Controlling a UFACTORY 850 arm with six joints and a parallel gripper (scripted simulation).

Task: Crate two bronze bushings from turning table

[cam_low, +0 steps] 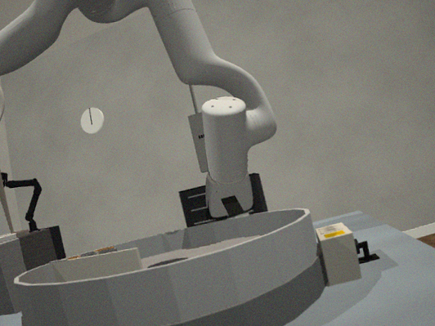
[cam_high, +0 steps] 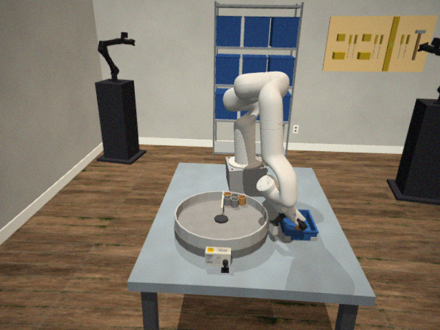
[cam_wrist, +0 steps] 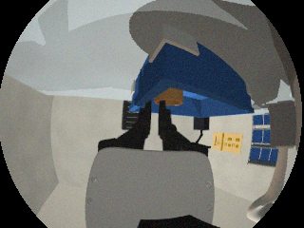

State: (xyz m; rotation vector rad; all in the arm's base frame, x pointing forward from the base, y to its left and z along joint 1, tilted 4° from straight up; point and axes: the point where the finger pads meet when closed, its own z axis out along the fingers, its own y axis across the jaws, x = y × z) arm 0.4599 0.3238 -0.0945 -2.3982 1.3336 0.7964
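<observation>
My gripper (cam_high: 302, 225) (cam_wrist: 155, 106) is tilted at the blue crate (cam_high: 300, 236) (cam_wrist: 180, 64); its fingers are open by a narrow gap. An orange-brown bronze bushing (cam_high: 298, 227) (cam_wrist: 172, 96) is in the crate, right by the fingertips. In the wrist view it is partly behind the right finger, and nothing shows clamped in the gap. The fingers and crate wall hide part of the inside; whether another bushing lies there I cannot tell. The turning table (cam_high: 192, 238) (cam_low: 166, 297) carries two bronze bushings, one (cam_high: 227, 194) at the back and one (cam_high: 242, 200) to the right, among several grey bushings (cam_high: 234, 203).
A thin upright divider (cam_high: 223, 202) (cam_low: 113, 263) and a dark hub (cam_high: 221, 218) stand inside the turning table's round wall. A small white box (cam_high: 217, 256) (cam_low: 339, 257) with a black stand (cam_high: 225, 267) (cam_low: 367, 252) is at its front. The crate is right of the turning table.
</observation>
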